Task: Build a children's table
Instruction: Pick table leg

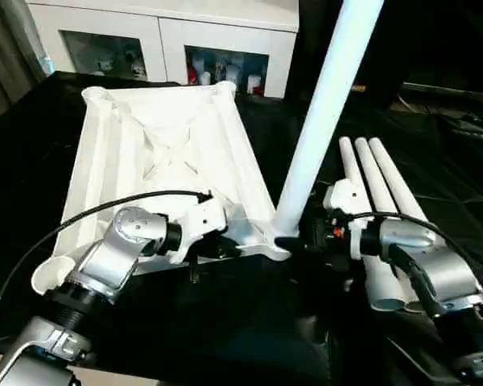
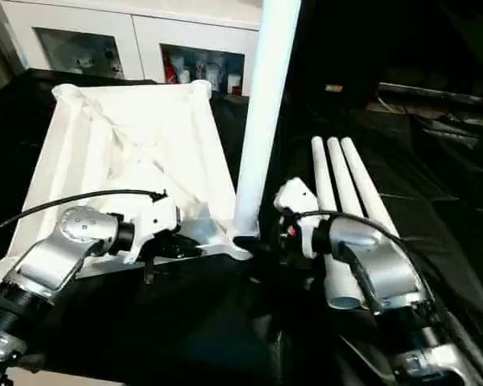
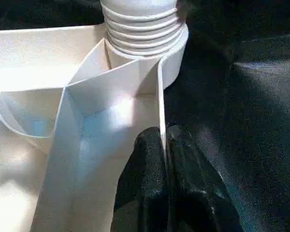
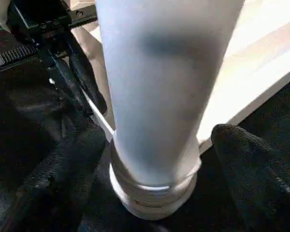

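The tabletop (image 1: 169, 153) lay upside down on the black cloth (image 1: 249, 322), one leg (image 1: 322, 112) standing in its near corner socket. Left gripper (image 3: 163, 145) was pinching the tabletop's rim, and right gripper (image 4: 150, 159) sat spread around that leg's base. Three more legs (image 1: 378, 201) lay just beside it.

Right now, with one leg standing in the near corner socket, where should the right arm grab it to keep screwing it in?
Grip the standing leg low on its smooth round shaft, just above the threaded end in the tabletop corner. Come from the robot's right, where the right gripper already straddles it. The left gripper pinches the rim beside the socket.
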Robot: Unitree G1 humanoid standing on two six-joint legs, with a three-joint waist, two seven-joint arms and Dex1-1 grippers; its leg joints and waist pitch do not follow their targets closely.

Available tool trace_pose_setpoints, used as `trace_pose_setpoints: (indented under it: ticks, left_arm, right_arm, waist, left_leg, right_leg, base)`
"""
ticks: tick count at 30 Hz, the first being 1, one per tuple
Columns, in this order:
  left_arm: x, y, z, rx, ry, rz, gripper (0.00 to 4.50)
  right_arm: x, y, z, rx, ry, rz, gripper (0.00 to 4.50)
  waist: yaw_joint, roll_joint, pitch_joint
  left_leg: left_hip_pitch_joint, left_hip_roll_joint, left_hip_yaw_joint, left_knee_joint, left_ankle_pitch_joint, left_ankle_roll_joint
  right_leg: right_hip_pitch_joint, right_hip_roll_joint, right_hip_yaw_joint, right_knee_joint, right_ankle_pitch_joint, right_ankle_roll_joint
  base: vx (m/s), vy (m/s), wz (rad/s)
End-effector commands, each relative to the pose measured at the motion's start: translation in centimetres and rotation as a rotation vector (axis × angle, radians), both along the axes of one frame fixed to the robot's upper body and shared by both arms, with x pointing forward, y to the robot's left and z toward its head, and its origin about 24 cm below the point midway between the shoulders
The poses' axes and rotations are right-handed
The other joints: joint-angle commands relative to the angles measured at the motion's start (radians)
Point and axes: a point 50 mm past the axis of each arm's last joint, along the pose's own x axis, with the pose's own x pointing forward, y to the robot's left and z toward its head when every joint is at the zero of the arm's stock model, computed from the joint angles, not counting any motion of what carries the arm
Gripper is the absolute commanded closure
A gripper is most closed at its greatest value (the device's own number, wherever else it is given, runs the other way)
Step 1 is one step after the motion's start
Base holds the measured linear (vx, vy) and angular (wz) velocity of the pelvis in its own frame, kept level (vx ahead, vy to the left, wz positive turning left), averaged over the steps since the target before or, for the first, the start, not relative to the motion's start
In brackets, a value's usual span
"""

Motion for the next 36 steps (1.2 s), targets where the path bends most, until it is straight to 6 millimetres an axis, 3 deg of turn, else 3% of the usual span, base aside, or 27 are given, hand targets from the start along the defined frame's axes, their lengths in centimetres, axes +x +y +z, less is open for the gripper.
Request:
trace_pose_setpoints:
  ticks: [1,11,23,29,30,32,34,36]
  left_arm:
    - [-0.3,-1.2,0.9,-0.034,-0.033,-0.071,4.5]
    - [-0.3,-1.1,0.8,-0.028,-0.035,-0.07,4.5]
    - [0.4,-1.2,0.6,-0.023,-0.046,0.003,4.5]
    - [3.3,-2.0,0.3,-0.036,-0.086,0.311,4.5]
    - [4.1,-2.9,0.3,-0.046,-0.093,0.4,4.5]
    - [4.7,-3.8,0.3,-0.057,-0.095,0.467,4.5]
    - [4.8,-4.3,0.2,-0.064,-0.093,0.485,4.5]
    - [5.1,-6.0,0.2,-0.073,-0.101,0.523,4.5]
  right_arm:
    - [0.2,0.1,0.0,-0.016,-0.014,0.012,1.0]
    - [0.3,0.4,-0.3,-0.014,-0.009,0.026,1.75]
    - [0.2,0.6,-1.4,0.008,0.019,-0.018,1.86]
    - [1.6,1.3,-3.9,0.033,0.043,-0.372,1.86]
    - [2.3,2.1,-4.7,0.058,0.07,-0.531,1.86]
    - [2.8,2.9,-5.2,0.068,0.092,-0.651,1.87]
    - [3.0,3.3,-5.4,0.065,0.099,-0.69,1.87]
    - [3.5,5.1,-5.3,0.079,0.096,-0.741,1.87]
  waist:
    - [-0.003,-0.001,-0.077]
    - [-0.002,-0.001,-0.081]
    - [-0.001,0.0,-0.083]
    - [-0.01,0.0,-0.074]
    - [-0.017,0.003,-0.072]
    - [-0.023,0.002,-0.073]
    - [-0.025,0.003,-0.076]
    - [-0.027,0.007,-0.075]
  left_leg:
    - [0.018,0.071,-0.033,-0.061,-0.108,0.063]
    - [0.016,0.07,-0.032,-0.057,-0.094,0.069]
    - [0.014,0.069,-0.032,-0.054,-0.097,0.067]
    - [0.023,0.067,-0.034,-0.061,-0.172,0.019]
    - [0.027,0.066,-0.037,-0.063,-0.202,-0.001]
    - [0.025,0.066,-0.043,-0.065,-0.216,-0.017]
    - [0.025,0.063,-0.042,-0.063,-0.213,-0.013]
    - [0.024,0.062,-0.04,-0.062,-0.212,-0.003]
  right_leg:
    - [0.058,-0.108,0.073,-0.07,-0.168,-0.181]
    - [0.06,-0.107,0.072,-0.066,-0.149,-0.184]
    - [0.06,-0.107,0.072,-0.064,-0.141,-0.19]
    - [0.053,-0.108,0.07,-0.089,-0.315,-0.145]
    - [0.048,-0.108,0.068,-0.094,-0.346,-0.145]
    - [0.053,-0.114,0.065,-0.097,-0.377,-0.135]
    - [0.055,-0.114,0.066,-0.099,-0.372,-0.125]
    - [0.051,-0.112,0.068,-0.1,-0.354,-0.129]
  base:
    - [0.0,0.0,0.0]
    - [0.0,0.0,0.0]
    - [0.0,0.0,0.0]
    - [0.0,0.0,0.0]
    - [0.0,0.0,0.0]
    - [0.0,0.0,0.0]
    - [0.0,0.0,0.0]
    - [0.0,0.0,0.0]
